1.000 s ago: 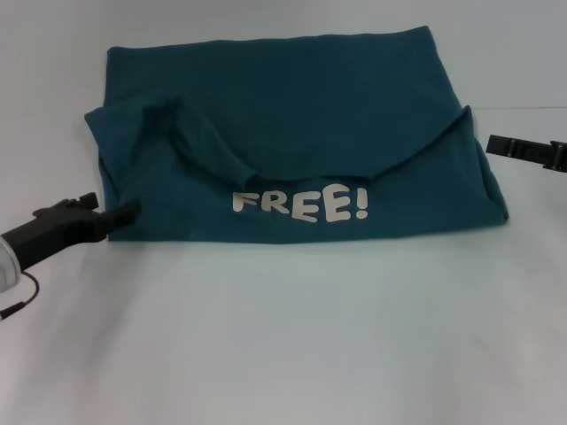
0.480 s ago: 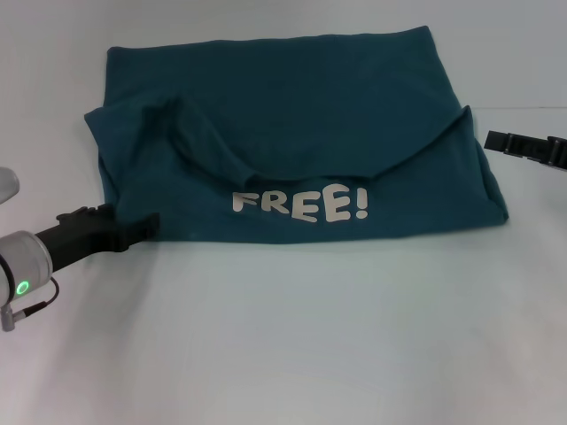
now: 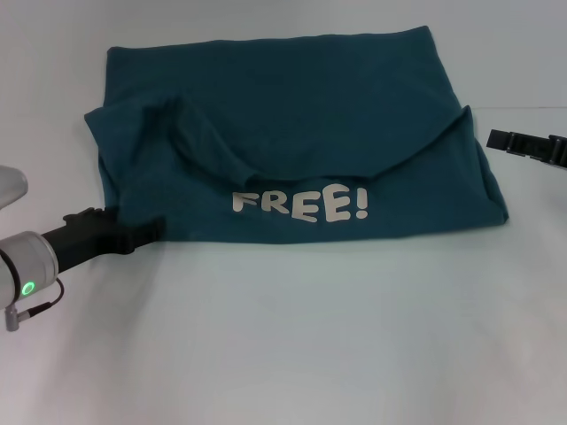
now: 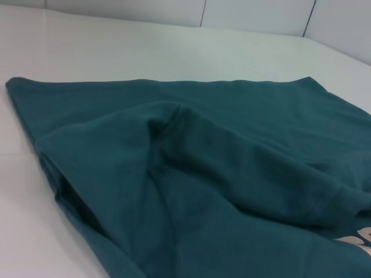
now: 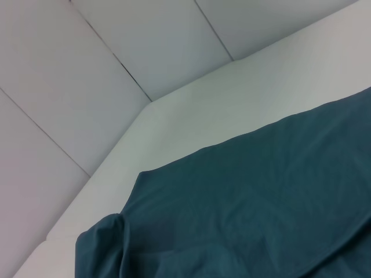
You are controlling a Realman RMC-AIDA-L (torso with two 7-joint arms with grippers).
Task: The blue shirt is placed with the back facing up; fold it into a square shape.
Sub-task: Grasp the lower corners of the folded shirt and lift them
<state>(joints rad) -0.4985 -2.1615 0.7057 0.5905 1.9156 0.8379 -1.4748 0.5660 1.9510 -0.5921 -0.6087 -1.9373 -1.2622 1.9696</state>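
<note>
The blue shirt [image 3: 292, 142] lies partly folded at the far middle of the white table [image 3: 292, 354]. The left gripper [image 3: 151, 232] touches its near-left corner, fingers open; next it probably needs a grip there. The right gripper [image 3: 498, 140] waits beside the right edge.

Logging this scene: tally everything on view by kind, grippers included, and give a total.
Shirts: 1, the blue shirt, partly folded, "FREE!" showing.
Grippers: 2, the left gripper at the shirt's near left corner, the right gripper beside its right edge.
Tables: 1, the white table.
Total: 4.
</note>
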